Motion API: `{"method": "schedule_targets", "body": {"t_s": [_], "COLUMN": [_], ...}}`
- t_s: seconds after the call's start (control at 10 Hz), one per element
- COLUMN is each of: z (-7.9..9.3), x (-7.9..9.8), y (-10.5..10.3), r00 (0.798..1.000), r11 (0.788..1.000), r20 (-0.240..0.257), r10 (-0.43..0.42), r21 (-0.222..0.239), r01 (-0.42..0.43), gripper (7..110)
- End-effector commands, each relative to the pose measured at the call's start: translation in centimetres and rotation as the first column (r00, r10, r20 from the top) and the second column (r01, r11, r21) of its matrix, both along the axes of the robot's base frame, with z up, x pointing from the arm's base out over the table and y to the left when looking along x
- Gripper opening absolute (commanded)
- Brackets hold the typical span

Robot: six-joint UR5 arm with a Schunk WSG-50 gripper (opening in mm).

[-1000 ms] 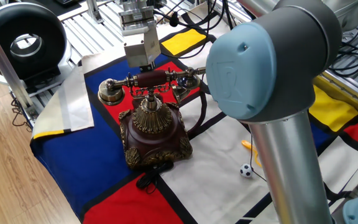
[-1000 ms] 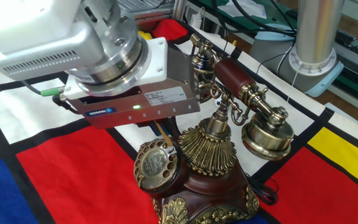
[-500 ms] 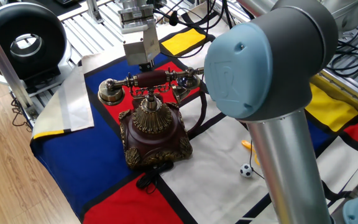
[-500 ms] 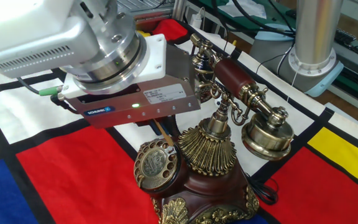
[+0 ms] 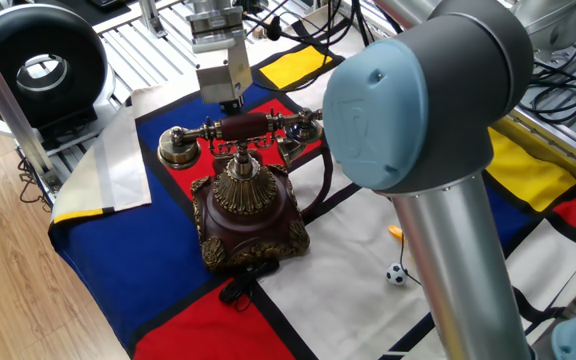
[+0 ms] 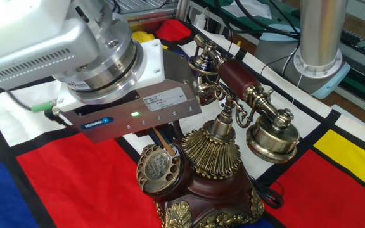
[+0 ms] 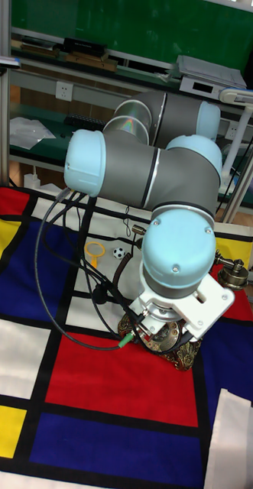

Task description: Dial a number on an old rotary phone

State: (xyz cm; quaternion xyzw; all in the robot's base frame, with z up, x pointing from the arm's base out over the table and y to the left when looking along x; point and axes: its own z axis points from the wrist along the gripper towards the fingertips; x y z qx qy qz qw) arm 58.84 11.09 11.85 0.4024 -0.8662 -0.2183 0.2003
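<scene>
The old rotary phone (image 5: 248, 205) stands on the coloured cloth, its maroon-and-brass handset (image 5: 243, 128) resting across the cradle. In the other fixed view its brass dial (image 6: 159, 167) faces up on the front of the base (image 6: 211, 190). My gripper (image 6: 156, 130) hangs just above and left of the dial. A thin wooden stick (image 6: 165, 143) juts from under its body, with the tip down on the dial's upper right edge. The body hides the fingers. In the tall fixed view the wrist (image 7: 176, 306) covers most of the phone.
A big black ring-shaped device (image 5: 33, 65) stands at the back left. A white cloth (image 5: 118, 165) lies left of the phone. A small football (image 5: 396, 273) and a yellow object (image 5: 396, 233) lie to its right. The arm's elbow (image 5: 418, 100) fills the foreground.
The gripper body has shifted a little to the left and away from the handset. The stick's tip stays at the dial's upper right edge. The phone has not moved.
</scene>
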Motion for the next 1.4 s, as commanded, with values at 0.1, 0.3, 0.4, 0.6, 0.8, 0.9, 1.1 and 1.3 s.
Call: {"method": "schedule_targets", "body": {"t_s": [0.1,0.3,0.4,0.6,0.8,0.9,1.1,1.3], "z": [0.1,-0.1,0.0,0.1,0.2,0.3,0.2,0.0], "x": [0.1,-0.3,-0.8,-1.1,-1.3,-1.5,-1.4,-1.1], "y": [0.1,-0.6,-0.7,-0.4,-0.2,-0.3,-0.6,-0.3], "r00": [0.996,0.993,0.992,0.992,0.991,0.992,0.993,0.993], "r11": [0.993,0.988,0.987,0.986,0.984,0.985,0.988,0.988], "r20": [0.024,0.027,0.02,0.019,0.017,0.004,-0.002,-0.001], "r10": [0.084,0.116,0.121,0.122,0.13,0.123,0.118,0.116], "r21": [0.076,0.098,0.107,0.112,0.124,0.119,0.095,0.104], "r01": [-0.086,-0.118,-0.122,-0.124,-0.131,-0.123,-0.118,-0.115], "gripper": [7,7,7,7,7,7,7,7]}}
